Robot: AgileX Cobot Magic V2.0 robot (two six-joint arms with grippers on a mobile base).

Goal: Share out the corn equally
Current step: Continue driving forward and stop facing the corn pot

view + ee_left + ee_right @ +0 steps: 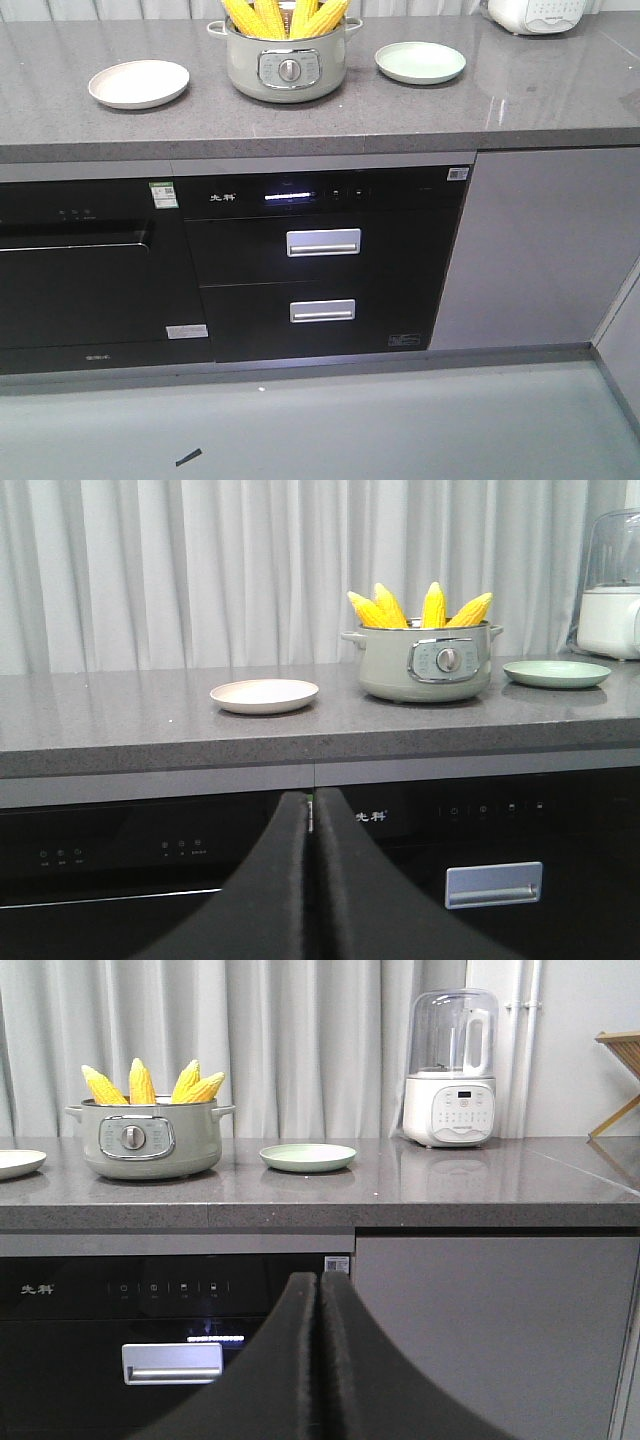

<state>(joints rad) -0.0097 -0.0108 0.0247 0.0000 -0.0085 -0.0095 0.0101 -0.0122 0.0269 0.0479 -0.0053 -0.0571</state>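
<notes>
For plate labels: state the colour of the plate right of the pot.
Pale green round plate, clearest in the right wrist view.

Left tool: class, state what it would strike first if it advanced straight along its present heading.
Probably the black appliance control panel just under the countertop; the shut left tool aims below the pot of corn. Depth is unclear.

White characters "先科" point(220, 196) mark the black drawer appliance's control panel point(400, 196); other stickers illegible.
</notes>
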